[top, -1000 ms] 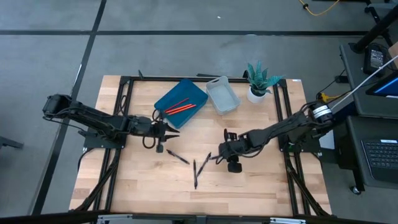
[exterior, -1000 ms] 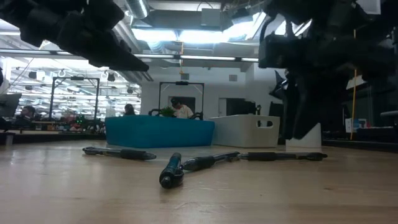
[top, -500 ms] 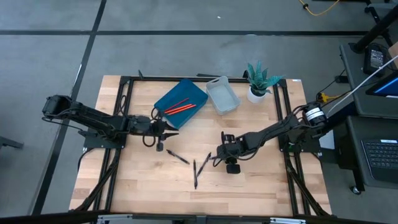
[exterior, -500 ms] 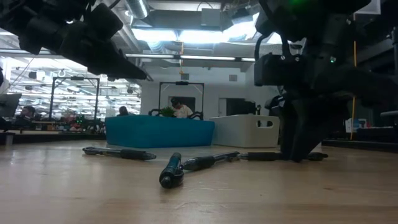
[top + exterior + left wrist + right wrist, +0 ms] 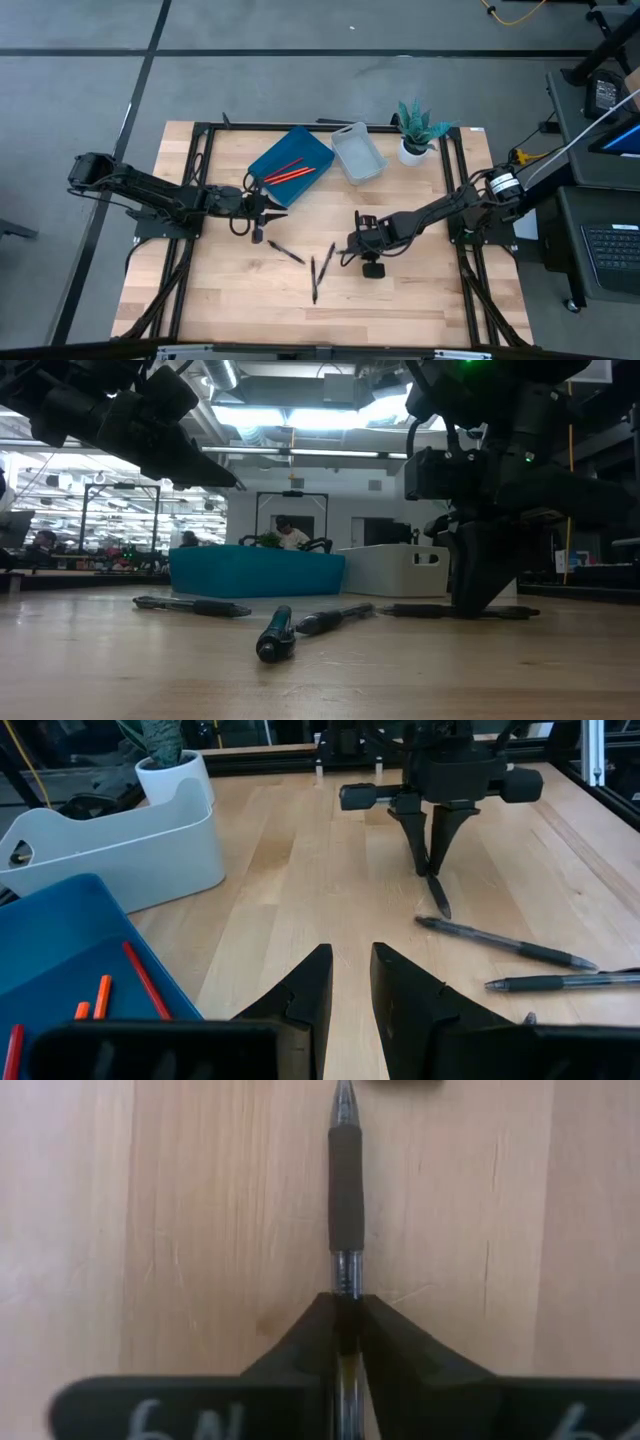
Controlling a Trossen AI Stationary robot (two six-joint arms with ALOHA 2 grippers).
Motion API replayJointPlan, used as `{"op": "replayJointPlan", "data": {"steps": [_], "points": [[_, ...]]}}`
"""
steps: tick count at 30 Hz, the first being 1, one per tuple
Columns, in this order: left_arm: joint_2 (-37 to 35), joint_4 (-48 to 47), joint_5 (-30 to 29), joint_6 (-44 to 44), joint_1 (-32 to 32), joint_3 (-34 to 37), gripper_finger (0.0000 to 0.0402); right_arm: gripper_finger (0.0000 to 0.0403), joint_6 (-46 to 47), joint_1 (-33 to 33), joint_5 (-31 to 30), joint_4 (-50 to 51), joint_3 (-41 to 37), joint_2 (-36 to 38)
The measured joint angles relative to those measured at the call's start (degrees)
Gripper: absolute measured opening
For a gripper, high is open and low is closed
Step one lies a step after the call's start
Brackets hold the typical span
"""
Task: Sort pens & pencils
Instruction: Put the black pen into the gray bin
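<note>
Wooden slatted table (image 5: 230, 300) on black frame, grey floor around. Right gripper (image 5: 349, 252) down at table centre, fingers clenched on thin black pen (image 5: 344, 1230) lying flat. Three more black pens (image 5: 315, 275) loose just beside it toward front edge. Red and orange pencils (image 5: 290, 172) in blue tray (image 5: 315, 147) near back edge; count unclear. Left gripper (image 5: 283, 210) hovers by tray's front edge, fingers slightly parted, holding nothing.

Two matte-black jointed arms with black cable loops near the wrists. Right arm (image 5: 440, 212) has a silver collar. Tapered wedge-shaped black fingers (image 5: 300, 1002); white markings on right pincer (image 5: 345, 1342) mount.
</note>
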State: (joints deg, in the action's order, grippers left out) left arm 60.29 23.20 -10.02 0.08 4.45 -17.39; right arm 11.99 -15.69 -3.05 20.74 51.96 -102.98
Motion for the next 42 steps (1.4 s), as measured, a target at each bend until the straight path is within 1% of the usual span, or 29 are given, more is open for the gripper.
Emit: {"op": "replayJointPlan", "data": {"steps": [2,3,13,17,21,25,30,34,38,42], "points": [[0.0,0.0,0.0,0.0,0.0,0.0,0.0066,0.003,0.0,0.3,0.1,0.1,0.0,0.0],[0.0,0.0,0.0,0.0,0.0,0.0,0.0066,0.0028,0.0,0.5,0.2,0.1,0.0,0.0],[0.0,0.0,0.0,0.0,0.0,0.0,0.0066,0.0028,-0.5,2.1,2.1,-1.3,-0.3,0.4],[0.0,0.0,0.0,0.3,0.0,0.0,0.0066,0.0028,-1.2,2.2,1.8,-2.7,-0.8,3.3],[0.0,0.0,0.0,0.5,-0.1,0.0,0.0066,0.0028,-3.1,2.4,-0.8,-4.8,-0.5,9.6],[0.0,-0.3,0.0,0.5,0.0,0.0,0.0066,0.0028,-5.6,2.2,-4.2,-4.7,-0.7,14.3],[0.0,-0.4,0.0,0.5,-0.1,0.0,0.0066,0.0028,-9.2,2.2,-11.1,-6.5,-0.5,19.0],[0.0,-0.6,0.0,0.6,0.0,0.0,0.0066,0.0028,-9.6,2.3,-15.9,-7.3,-0.6,22.0],[0.0,-0.8,0.0,1.9,-0.1,0.0,0.0066,0.0028,-9.6,3.3,-18.8,-9.2,-2.9,26.2],[0.0,-0.9,0.0,2.0,-0.1,0.0,0.0066,0.0028,-11.0,4.2,-18.9,-16.4,-7.8,32.0]]}}
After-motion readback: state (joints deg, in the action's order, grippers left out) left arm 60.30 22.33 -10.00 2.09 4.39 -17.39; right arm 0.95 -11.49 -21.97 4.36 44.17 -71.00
